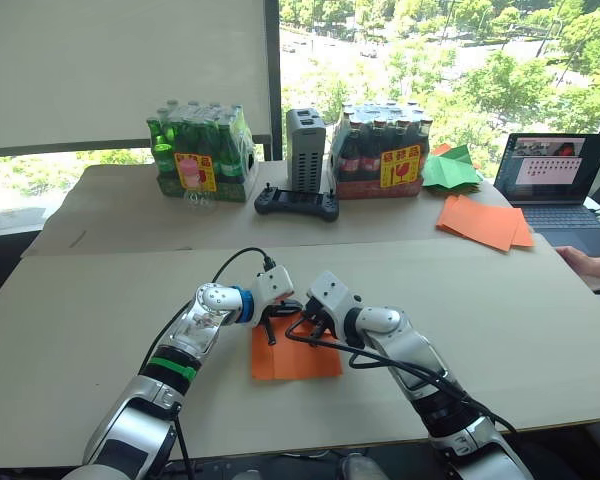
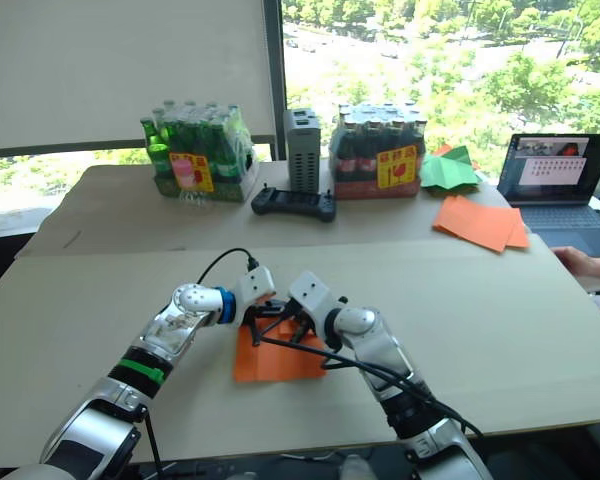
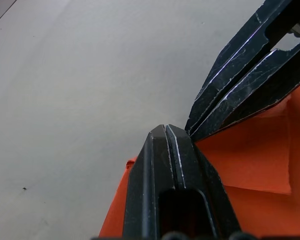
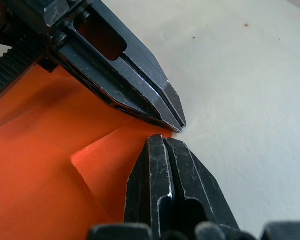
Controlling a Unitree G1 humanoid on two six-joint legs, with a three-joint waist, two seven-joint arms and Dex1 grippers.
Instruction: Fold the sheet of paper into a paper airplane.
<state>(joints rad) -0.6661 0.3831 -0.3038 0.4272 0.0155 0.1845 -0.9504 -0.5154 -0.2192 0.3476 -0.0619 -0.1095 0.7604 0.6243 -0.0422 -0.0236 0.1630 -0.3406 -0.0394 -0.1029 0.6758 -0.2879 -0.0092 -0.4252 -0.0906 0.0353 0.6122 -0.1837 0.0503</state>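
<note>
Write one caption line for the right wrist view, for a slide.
Both claws, right and left, shut, tips meeting at the far edge of the orange sheet on the table.

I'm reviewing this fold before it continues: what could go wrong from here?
Both the left gripper and right gripper are shut, tips nearly meeting at the far edge of the sheet of paper. They might collide. With nothing visibly holding the sheet elsewhere, pressing there could slide it across the table and skew the crease.

left tool [image 3: 171, 131] closed, right tool [image 4: 163, 141] closed, tips meeting
</note>
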